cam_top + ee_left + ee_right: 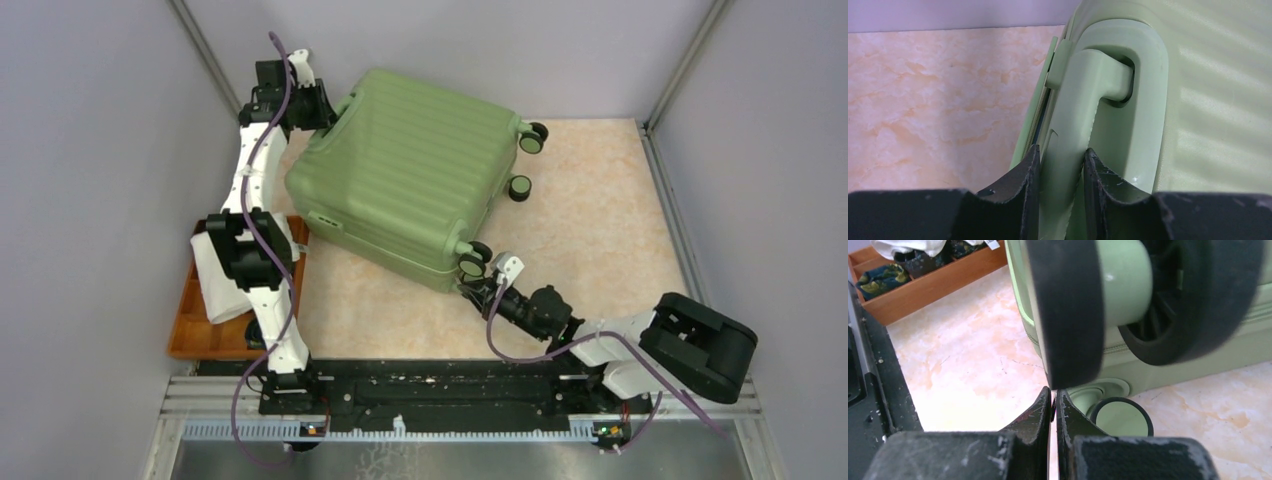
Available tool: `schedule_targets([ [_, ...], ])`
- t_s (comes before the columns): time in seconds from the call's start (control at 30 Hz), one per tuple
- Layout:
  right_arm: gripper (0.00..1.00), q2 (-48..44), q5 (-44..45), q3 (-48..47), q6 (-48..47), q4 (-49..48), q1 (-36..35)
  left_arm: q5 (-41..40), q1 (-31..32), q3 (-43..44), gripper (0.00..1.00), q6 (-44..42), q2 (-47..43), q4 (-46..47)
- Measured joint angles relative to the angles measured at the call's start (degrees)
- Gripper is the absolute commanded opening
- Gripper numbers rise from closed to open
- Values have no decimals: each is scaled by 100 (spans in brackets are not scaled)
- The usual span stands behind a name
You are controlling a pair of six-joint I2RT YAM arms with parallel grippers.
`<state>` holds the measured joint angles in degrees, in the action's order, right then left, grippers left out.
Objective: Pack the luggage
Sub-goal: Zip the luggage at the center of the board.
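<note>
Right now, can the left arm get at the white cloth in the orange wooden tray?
Probably not: the left gripper is clamped on the handle of the light-green suitcase, far from the tray, and must let go first.

We count one suitcase (410, 170), one tray (188, 337), several cloths (212, 282), and two hands: left hand (1060, 157), right hand (1053, 395).

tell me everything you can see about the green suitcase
The luggage is a light-green hard-shell case with a ribbed, plastic-looking shell. It is closed, lying on a broad face and angled across the marbled table. Small black wheels sit at its right end. At the opposite end its green handle is clamped in the left gripper. The shut right gripper sits right at a near-corner wheel; whether it touches is unclear.
</note>
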<state>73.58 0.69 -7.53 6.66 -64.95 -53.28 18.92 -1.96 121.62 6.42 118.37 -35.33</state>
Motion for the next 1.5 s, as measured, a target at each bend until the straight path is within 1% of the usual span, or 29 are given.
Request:
schedule_targets([
  [0.23,0,361,664,-254,-197,42,-708,-164,74,0,0,-39,0,57],
  [0.43,0,743,1054,-588,-280,177,-1093,-192,122,-7,0,-35,-2,109],
  [0.53,0,863,1228,-638,-153,72,-1217,-256,177,-44,0,-31,-15,197],
  [0.57,7,911,1307,-636,-39,-13,-1248,-273,192,-68,0,-28,-26,227],
  [0.6,22,949,1351,-636,74,-70,-1261,-295,203,-96,0,-20,-46,256],
  [0.63,30,960,1370,-636,192,-92,-1261,-313,208,-131,0,2,-68,286],
  [0.7,33,942,1294,-645,459,-136,-1270,-330,208,-186,0,50,-105,315],
  [0.8,39,673,1204,-640,828,210,-1174,-310,192,-212,0,101,-120,341],
  [0.87,41,199,1163,-527,1244,557,-883,-225,105,-210,0,131,-120,337],
  [0.9,39,-52,1169,-437,1423,706,-717,-155,66,-210,0,173,-120,337],
  [0.93,35,-407,1169,-323,1635,975,-487,-74,31,-210,0,223,-120,334],
  [1.03,17,-1641,1373,-116,2232,2114,103,105,-35,-210,0,317,-120,328],
  [1.1,11,-2153,1561,-192,2653,2959,433,162,-52,-210,0,356,-120,330],
  [1.17,8,-2236,1563,-391,2966,3670,940,195,-59,-212,0,396,-120,343],
  [1.27,2,-1716,1311,-852,3198,4164,2006,210,-63,-212,0,442,-138,400],
  [1.3,1,-1290,1115,-1115,3246,4240,2435,186,-61,-212,0,455,-155,446],
  [1.37,0,-483,767,-1602,3252,4212,2968,186,-57,-210,0,511,-258,579],
  [1.43,0,492,378,-2229,3250,4098,3342,197,-57,-208,0,555,-426,684],
  [1.5,0,1325,55,-2850,3235,4041,3480,225,-52,-205,0,568,-581,776],
])
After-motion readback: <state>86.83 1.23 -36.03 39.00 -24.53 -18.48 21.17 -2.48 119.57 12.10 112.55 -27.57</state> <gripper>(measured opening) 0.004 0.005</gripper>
